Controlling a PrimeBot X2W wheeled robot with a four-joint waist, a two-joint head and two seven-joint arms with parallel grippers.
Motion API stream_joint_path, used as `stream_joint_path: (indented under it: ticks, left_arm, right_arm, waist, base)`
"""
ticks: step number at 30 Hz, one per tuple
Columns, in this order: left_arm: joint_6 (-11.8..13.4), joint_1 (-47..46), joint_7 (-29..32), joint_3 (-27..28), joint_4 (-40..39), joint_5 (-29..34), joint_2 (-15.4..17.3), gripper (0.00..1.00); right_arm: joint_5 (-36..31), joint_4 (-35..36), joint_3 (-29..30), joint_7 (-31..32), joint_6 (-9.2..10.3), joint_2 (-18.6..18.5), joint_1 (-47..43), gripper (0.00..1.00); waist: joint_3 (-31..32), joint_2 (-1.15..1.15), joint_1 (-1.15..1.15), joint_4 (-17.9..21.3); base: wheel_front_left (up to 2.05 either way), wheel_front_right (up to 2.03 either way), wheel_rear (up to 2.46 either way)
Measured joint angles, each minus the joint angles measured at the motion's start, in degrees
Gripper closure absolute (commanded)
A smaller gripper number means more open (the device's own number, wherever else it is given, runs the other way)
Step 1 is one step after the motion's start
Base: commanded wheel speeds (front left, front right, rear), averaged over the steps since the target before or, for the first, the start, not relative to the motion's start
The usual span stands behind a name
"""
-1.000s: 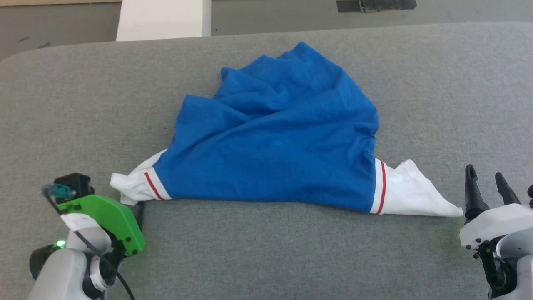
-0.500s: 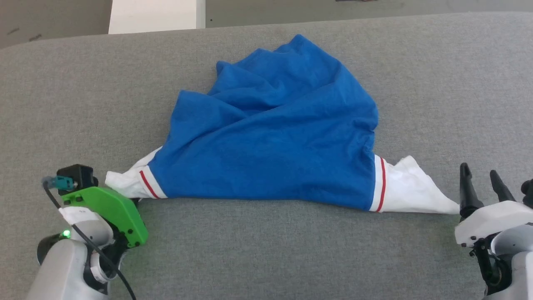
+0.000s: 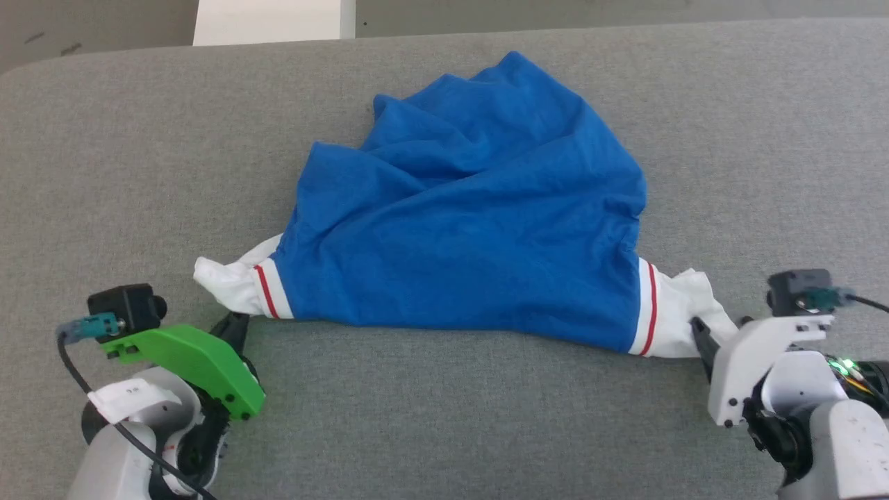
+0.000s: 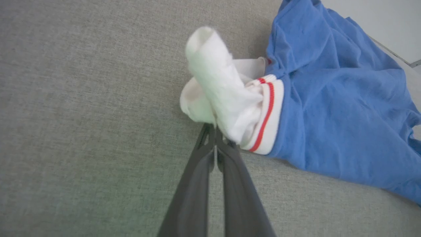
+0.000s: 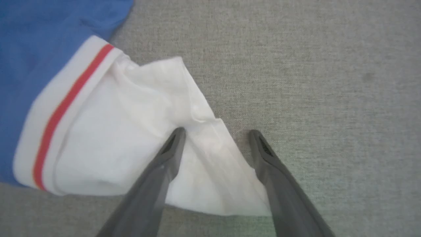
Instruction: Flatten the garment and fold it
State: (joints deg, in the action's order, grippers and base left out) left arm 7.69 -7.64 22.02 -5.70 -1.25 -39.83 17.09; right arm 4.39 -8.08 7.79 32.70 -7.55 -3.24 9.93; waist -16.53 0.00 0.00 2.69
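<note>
The garment (image 3: 472,208) lies crumpled in the middle of the grey table, a blue body with white sleeves trimmed in red. In the head view its left sleeve (image 3: 233,285) bunches toward my left gripper (image 3: 236,325). The left wrist view shows that gripper (image 4: 215,129) shut, pinching the edge of the white sleeve (image 4: 223,95), which curls up above the tips. My right gripper (image 5: 217,132) is open and straddles the pointed corner of the right sleeve (image 5: 115,131), one finger over the cloth and the other over the table. In the head view it (image 3: 701,337) sits at the sleeve's tip.
The grey fabric tabletop (image 3: 444,417) stretches wide around the garment, with bare room in front and on both sides. Beyond its far edge a white block (image 3: 271,21) stands on the floor at the back left.
My left gripper has shut on the left sleeve's edge and the sleeve has bunched up. The right arm has turned and moved in over the right sleeve's corner. The camera has shifted a little.
</note>
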Motion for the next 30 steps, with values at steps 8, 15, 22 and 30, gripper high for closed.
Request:
stream_joint_path:
  ticks: [8,15,22,30]
  left_arm:
    - [0.0,0.7,0.0,-1.5,-0.8,0.0,-0.6,1.0]
    - [-1.3,0.5,-2.3,-2.0,-0.3,0.0,-1.0,1.0]
    - [-4.8,-6.1,-3.9,0.5,-4.8,-2.1,-0.1,1.0]
    - [-6.4,-24.5,-0.9,3.9,-8.8,-5.1,3.7,1.0]
  right_arm:
    - [-1.4,5.8,-4.2,13.2,0.0,-0.2,-0.3,1.0]
    - [2.8,8.7,-1.1,11.4,-0.01,0.4,-0.4,1.0]
    - [17.8,15.0,4.2,9.7,-0.01,0.4,7.9,1.0]
    - [29.3,19.1,11.2,14.3,0.0,0.4,25.4,1.0]
  waist:
    - [-0.3,0.0,0.0,-0.3]
    - [0.7,0.0,0.0,-0.1]
    - [3.4,0.0,0.0,-0.1]
    - [7.4,0.0,0.0,-0.3]
  base:
    - [0.0,0.0,0.0]
    - [0.0,0.0,0.0]
    - [0.0,0.0,0.0]
    - [0.0,0.0,0.0]
